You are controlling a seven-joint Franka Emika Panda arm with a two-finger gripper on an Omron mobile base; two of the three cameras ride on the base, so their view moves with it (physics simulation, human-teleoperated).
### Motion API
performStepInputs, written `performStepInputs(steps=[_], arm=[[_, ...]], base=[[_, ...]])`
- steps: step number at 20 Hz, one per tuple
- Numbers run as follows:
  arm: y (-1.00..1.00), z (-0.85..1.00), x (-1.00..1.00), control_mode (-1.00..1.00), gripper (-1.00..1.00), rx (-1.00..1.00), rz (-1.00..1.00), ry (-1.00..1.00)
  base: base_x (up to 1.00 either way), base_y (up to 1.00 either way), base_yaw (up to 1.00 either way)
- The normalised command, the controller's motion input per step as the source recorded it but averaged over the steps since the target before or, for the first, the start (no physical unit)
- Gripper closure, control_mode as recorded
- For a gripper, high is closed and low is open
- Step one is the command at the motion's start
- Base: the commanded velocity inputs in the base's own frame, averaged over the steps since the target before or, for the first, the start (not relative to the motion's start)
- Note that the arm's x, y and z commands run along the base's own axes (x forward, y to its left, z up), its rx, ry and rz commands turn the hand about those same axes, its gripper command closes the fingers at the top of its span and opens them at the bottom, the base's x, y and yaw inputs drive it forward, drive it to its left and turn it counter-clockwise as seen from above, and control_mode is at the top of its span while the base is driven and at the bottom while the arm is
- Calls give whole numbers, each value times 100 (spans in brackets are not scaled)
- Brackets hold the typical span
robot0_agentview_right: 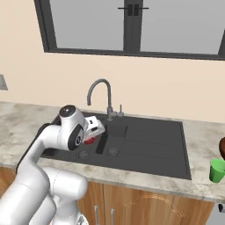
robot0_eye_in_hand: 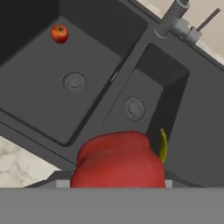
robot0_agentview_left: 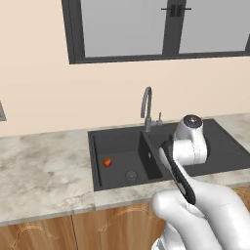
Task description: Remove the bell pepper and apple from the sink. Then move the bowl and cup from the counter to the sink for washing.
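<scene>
— Nearest the hand camera? Bell pepper [robot0_eye_in_hand: 117, 159], deep red and lumpy, yellow-green stem curling up at its right side, pressed close against the lens.

— Held? Looks so: jaws clenched on the bell pepper, though fingertips hidden behind it. From the right base camera, a scrap of red [robot0_agentview_right: 89, 140] tucked under the white hand, gripper [robot0_agentview_right: 93, 136] hanging above the sink's smaller basin, lifted clear of the basin floor.

— And the apple? Apple [robot0_eye_in_hand: 59, 33], small, round, orange-red, lying on the floor of the large basin, well apart from the round drain; from the left base camera, apple [robot0_agentview_left: 107, 162] near that basin's left wall.

— Sink? Dark charcoal sink [robot0_agentview_left: 116, 141], large basin to the left, smaller basin and ribbed draining board to the right, curved grey faucet [robot0_agentview_left: 147, 108] behind the divider.

— Off to the side? Green cup [robot0_agentview_right: 216, 170] upright on the worktop [robot0_agentview_right: 197, 186] right of the sink, just beside a brown sliver of the bowl [robot0_agentview_right: 222, 148] at the frame edge. Beyond, a beige wall and a dark-framed window [robot0_agentview_left: 161, 27]. Below the worktop, wooden cabinet fronts [robot0_agentview_left: 44, 234].
</scene>
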Motion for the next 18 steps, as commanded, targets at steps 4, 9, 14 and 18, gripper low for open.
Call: performStepInputs(steps=[4,9,14,18], arm=[[48,16,-30,-100,100,17,-12,0],[53,9,-25,-100,100,14,-12,0],[57,7,-16,-100,100,7,-9,0],[63,7,-8,-100,100,1,-5,0]], base=[[0,0,0],[0,0,0],[0,0,0],[0,0,0]])
